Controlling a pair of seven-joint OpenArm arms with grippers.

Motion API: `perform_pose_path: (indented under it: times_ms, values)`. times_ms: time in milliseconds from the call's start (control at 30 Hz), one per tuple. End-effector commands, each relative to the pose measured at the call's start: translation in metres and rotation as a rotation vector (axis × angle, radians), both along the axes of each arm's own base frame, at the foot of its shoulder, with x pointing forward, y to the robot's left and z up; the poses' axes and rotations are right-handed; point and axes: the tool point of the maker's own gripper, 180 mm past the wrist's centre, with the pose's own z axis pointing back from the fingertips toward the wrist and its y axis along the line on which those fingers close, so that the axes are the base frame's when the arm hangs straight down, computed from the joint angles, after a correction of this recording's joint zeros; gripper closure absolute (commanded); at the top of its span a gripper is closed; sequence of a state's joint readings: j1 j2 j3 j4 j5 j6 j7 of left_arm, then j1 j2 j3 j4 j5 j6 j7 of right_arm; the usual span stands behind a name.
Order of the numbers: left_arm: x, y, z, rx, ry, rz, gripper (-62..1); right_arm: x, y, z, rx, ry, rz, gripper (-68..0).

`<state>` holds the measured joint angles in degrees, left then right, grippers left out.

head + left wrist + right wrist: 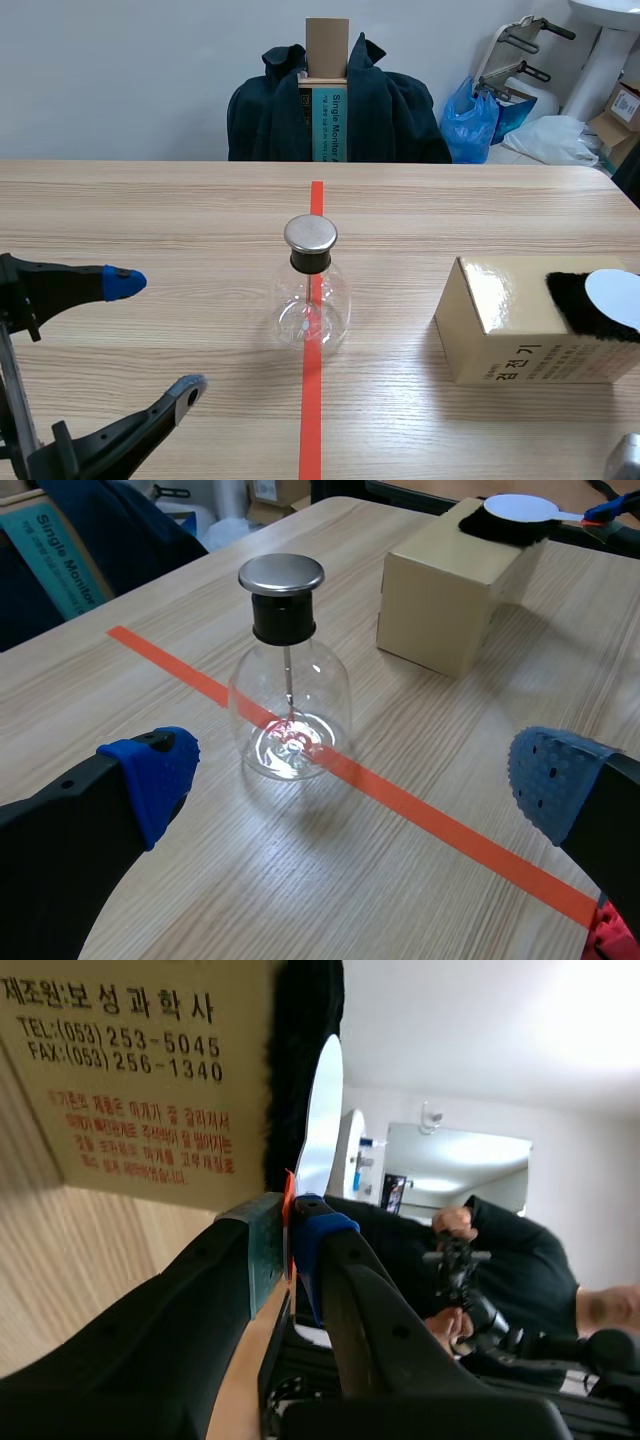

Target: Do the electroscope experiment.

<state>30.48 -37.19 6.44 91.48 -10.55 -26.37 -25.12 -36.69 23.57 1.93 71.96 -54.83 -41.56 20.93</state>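
Glass flask (311, 305) sits bulbous, left jaws released, right jaws pinching flat white disc (615, 298)

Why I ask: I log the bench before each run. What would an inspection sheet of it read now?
Surface: wooden table, an orange-red tape line down its middle.
Job's things: glass flask with metal cap, upright on the tape line; cardboard box beside it, with black fur and white disc on top.
Clutter: nothing seen.
Grippers: left gripper open, short of the flask; right gripper shut on the white disc's handle.
Cables: nothing seen.
Surroundings: dark jacket and blue bag behind the table; a person in the right wrist view.
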Motion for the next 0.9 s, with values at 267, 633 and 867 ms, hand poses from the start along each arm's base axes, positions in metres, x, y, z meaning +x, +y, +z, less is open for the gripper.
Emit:
perform_pose_path:
  times_ms: [267, 633, 867]
  values:
    - [0.005, 0.001, 0.007, -0.019, -0.022, 0.008, -62.3, -0.002, -0.005, 0.007, -0.054, -0.058, -0.068, -0.7]
    - [0.005, 0.0, 0.007, -0.017, -0.02, 0.007, -62.3, -0.003, 0.004, 0.004, -0.071, -0.045, -0.015, -0.7]
    - [0.005, 0.001, 0.002, 0.005, -0.004, 0.008, -62.3, -0.001, -0.019, 0.009, -0.091, -0.068, -0.151, -0.7]
